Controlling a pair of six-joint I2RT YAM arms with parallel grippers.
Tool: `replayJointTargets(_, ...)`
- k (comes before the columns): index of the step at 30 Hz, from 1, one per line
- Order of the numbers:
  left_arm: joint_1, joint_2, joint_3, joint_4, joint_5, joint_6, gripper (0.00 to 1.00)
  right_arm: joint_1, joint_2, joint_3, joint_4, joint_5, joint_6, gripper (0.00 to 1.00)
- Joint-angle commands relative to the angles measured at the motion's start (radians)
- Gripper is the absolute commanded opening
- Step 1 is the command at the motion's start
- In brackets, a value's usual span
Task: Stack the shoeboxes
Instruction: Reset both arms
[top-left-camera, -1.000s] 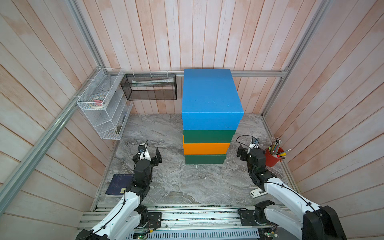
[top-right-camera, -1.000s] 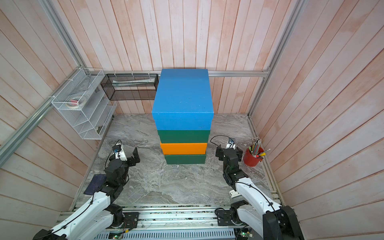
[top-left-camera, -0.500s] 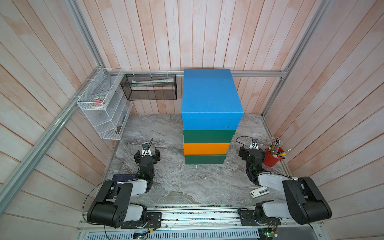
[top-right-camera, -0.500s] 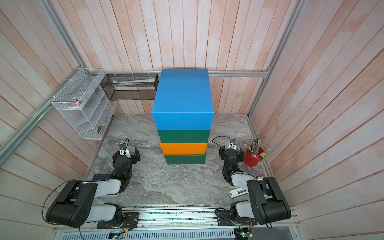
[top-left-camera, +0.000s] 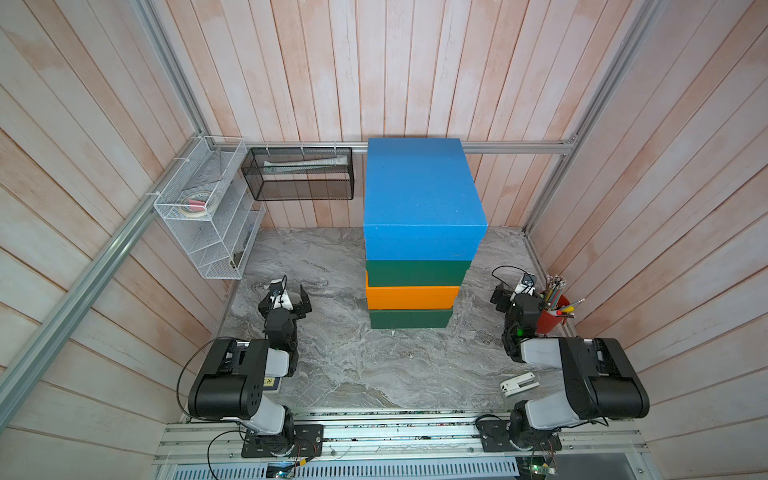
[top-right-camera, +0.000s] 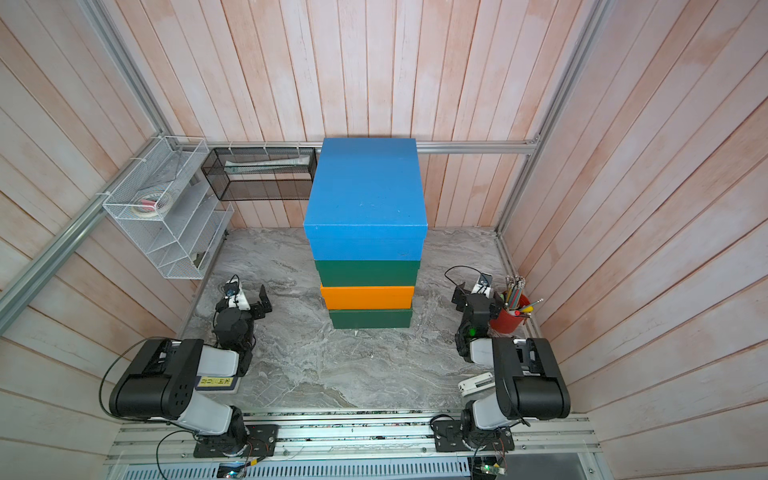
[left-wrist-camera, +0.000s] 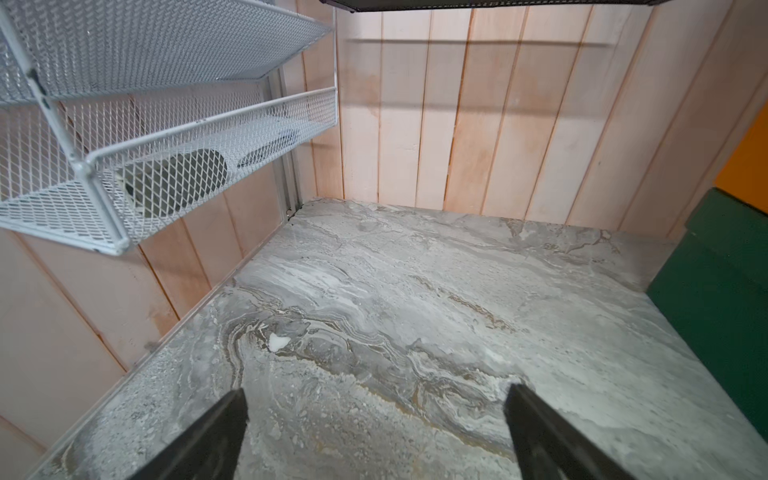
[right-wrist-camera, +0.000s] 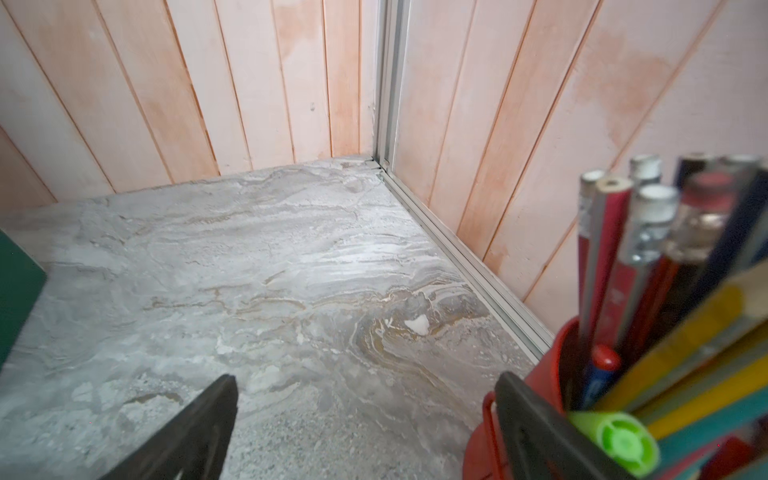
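Plainly, the left claw (left-wrist-camera: 376, 399) stands spread wide over the bare table (left-wrist-camera: 374, 291), holding nothing; the right claw (right-wrist-camera: 365, 382) is spread and empty too, one finger just beside a red cup (right-wrist-camera: 480, 453) of pencils (right-wrist-camera: 602, 257). Wrist views catch only edges of the lowest green box (left-wrist-camera: 715, 299) and the orange box (left-wrist-camera: 748, 166). Both top views show all four piled mid-table, with the second green box (top-left-camera: 417, 272) and blue box (top-left-camera: 419, 191) on top. Both arms sit folded low, elbows back near the rail (top-left-camera: 395, 432), claws aimed at the back wall (top-left-camera: 374, 83), well apart from the pile
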Motion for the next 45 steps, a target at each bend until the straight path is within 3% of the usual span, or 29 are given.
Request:
replayJointTargets(1, 0.014, 0.015, -0.035, 0.122, 0.084, -0.020, 1.00, -0.007, 0.006, -0.078, 0.177, -0.066, -0.007, 0.98)
replayJointTargets(6, 0.021, 0.022, 0.005, 0.060, 0.095, -0.021, 1.00, -0.019, 0.079, -0.152, 0.393, -0.104, -0.011, 0.98)
replayJointTargets(10, 0.021, 0.019, 0.009, 0.044, 0.097, -0.024, 1.00, -0.021, 0.045, -0.128, 0.293, -0.107, -0.007, 0.98)
replayJointTargets(14, 0.021, 0.019, 0.008, 0.052, 0.098, -0.024, 1.00, -0.021, 0.074, -0.149, 0.384, -0.104, -0.010, 0.98)
replayJointTargets(45, 0.020, 0.020, 0.012, 0.043, 0.100, -0.018, 1.00, -0.009, 0.071, -0.144, 0.366, -0.101, -0.027, 0.98)
